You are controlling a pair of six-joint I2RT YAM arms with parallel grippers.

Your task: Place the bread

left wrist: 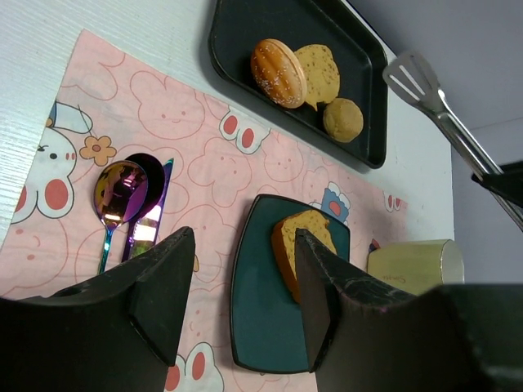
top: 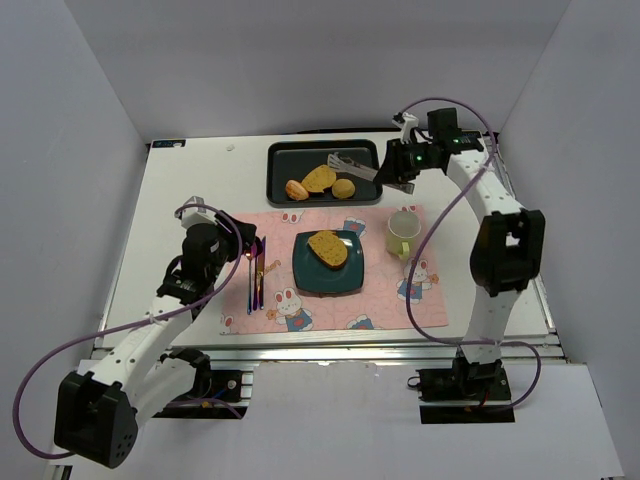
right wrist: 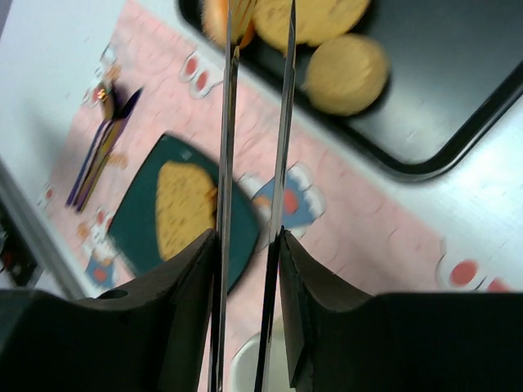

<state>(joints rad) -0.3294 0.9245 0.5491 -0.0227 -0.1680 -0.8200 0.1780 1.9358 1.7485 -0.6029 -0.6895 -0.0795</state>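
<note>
right gripper clenched on silver metal tongs above black rectangular tray, toasted bread slice lying on dark teal square plate, left gripper partly open

Top cam overhead, wrist cams share plate

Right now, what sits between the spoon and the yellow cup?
A dark plate holding a slice of bread sits between the spoon and the cup, clearest in the top view.
</note>
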